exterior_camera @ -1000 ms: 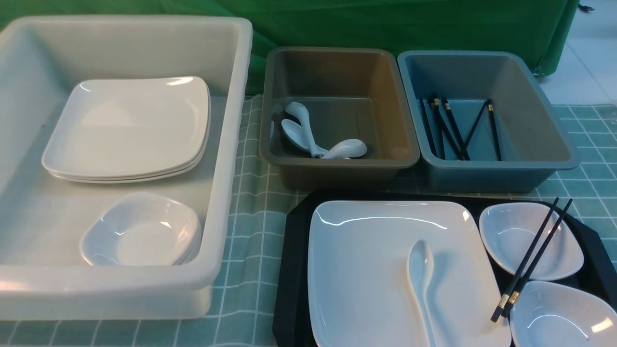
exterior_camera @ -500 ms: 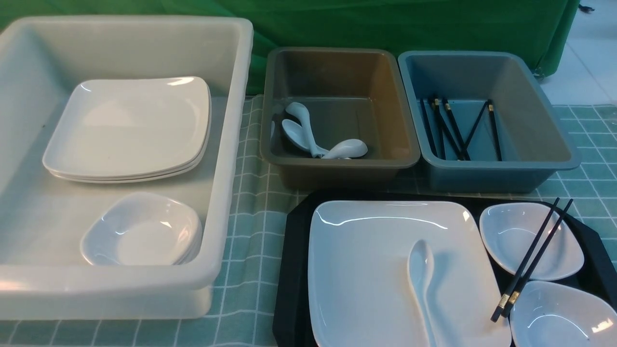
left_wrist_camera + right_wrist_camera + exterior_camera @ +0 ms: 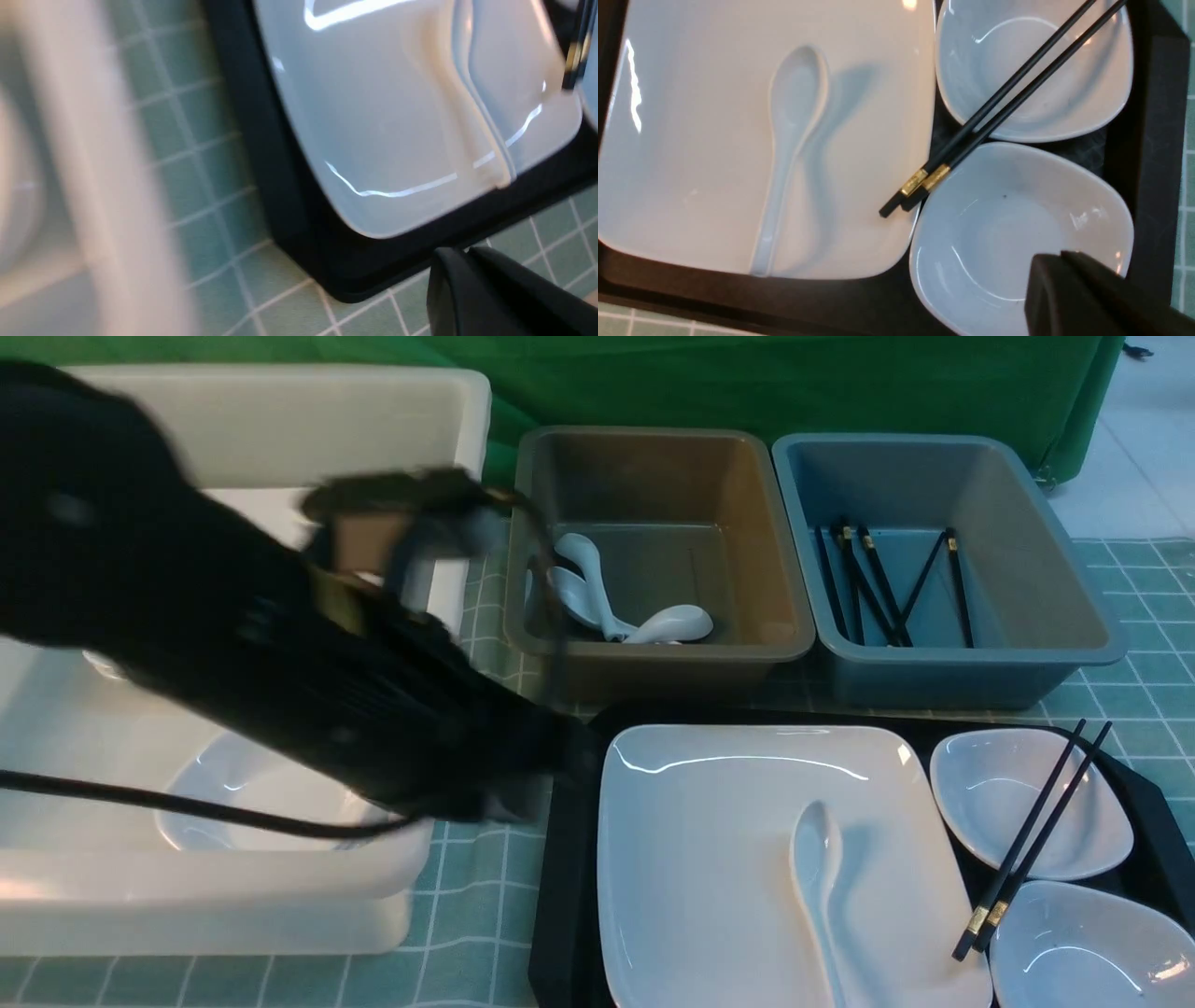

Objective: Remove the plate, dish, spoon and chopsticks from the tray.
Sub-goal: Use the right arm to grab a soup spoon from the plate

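Note:
The black tray (image 3: 569, 859) holds the large white plate (image 3: 709, 859) with the white spoon (image 3: 815, 868) lying on it. Right of the plate sit two small white dishes, one far (image 3: 990, 803) and one near (image 3: 1083, 952). The black chopsticks (image 3: 1036, 831) lie across them. My left arm (image 3: 327, 681) reaches blurred over the white tub toward the tray's left edge. My left gripper (image 3: 465, 254) is shut and empty above the cloth, beside a tray corner (image 3: 299, 261). My right gripper (image 3: 1059, 256) is shut and empty over the near dish (image 3: 999, 224).
A big white tub (image 3: 448, 448) at the left holds stacked dishes (image 3: 252, 793), mostly hidden by the arm. Behind the tray stand a grey-brown tub (image 3: 653, 663) with spoons (image 3: 597, 597) and a blue tub (image 3: 962, 672) with chopsticks (image 3: 868, 588). A green checked cloth (image 3: 485, 915) covers the table.
My left arm has swept into the front view and now crosses the white tub toward the tray. Nothing on the tray has moved.

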